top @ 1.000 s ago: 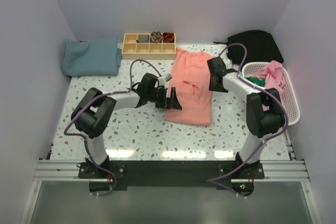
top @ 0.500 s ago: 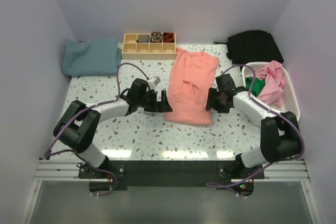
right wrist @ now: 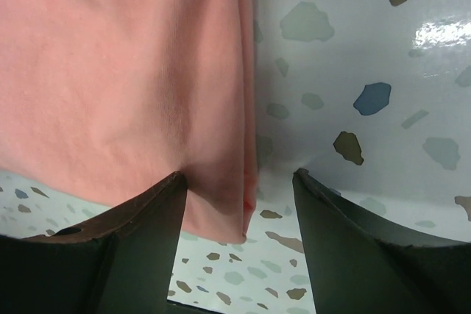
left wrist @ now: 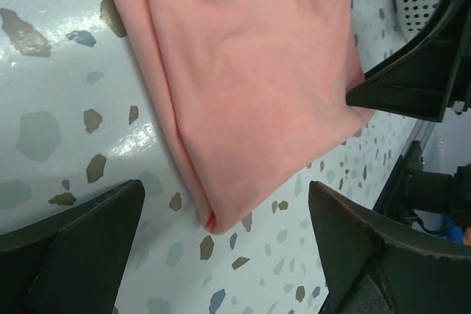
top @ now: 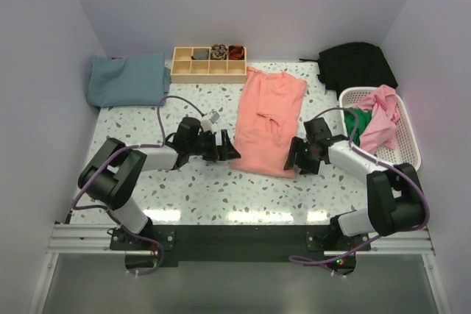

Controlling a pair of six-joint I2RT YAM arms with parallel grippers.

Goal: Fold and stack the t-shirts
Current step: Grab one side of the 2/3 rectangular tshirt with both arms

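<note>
Lying folded at the far left corner of the desk, the teal t-shirt is well apart from both arms. The left jaws stand wide open, low over the desk, with the near left corner of the salmon t-shirt between them, ungripped. That shirt lies mid-desk as a long folded strip. The right jaws are parted too, straddling its near right edge, one side over fabric, the other over bare desk. A pink t-shirt and a green t-shirt sit in the white basket at the right.
</note>
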